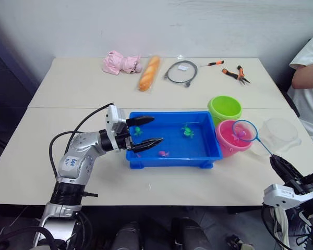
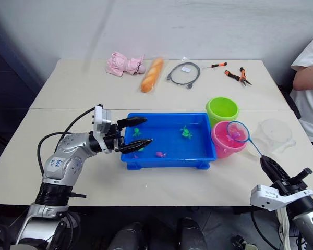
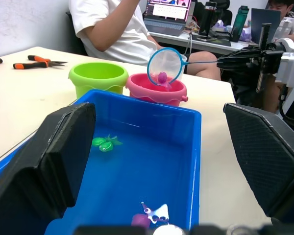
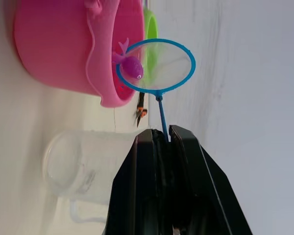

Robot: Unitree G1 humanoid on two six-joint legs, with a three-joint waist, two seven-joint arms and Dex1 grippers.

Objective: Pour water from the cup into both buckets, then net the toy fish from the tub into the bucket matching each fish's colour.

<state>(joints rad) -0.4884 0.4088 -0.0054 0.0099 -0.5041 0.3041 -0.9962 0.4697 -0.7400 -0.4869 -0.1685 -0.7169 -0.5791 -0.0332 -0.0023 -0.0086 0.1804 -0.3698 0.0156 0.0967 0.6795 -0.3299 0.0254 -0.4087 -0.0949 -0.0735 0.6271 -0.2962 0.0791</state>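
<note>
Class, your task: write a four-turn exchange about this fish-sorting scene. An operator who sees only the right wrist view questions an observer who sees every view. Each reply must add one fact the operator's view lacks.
Operator: My right gripper is shut on the net, with a netted pink fish in the hoop beside the pink bucket. Are there fish in the tub?
Observer: Yes. The blue tub holds a green fish toward its right, a second green fish near its left end, and a loose pink fish near the front.
Operator: Where is the left gripper?
Observer: The left gripper is open at the tub's left end, its fingers reaching in over the rim.
</note>
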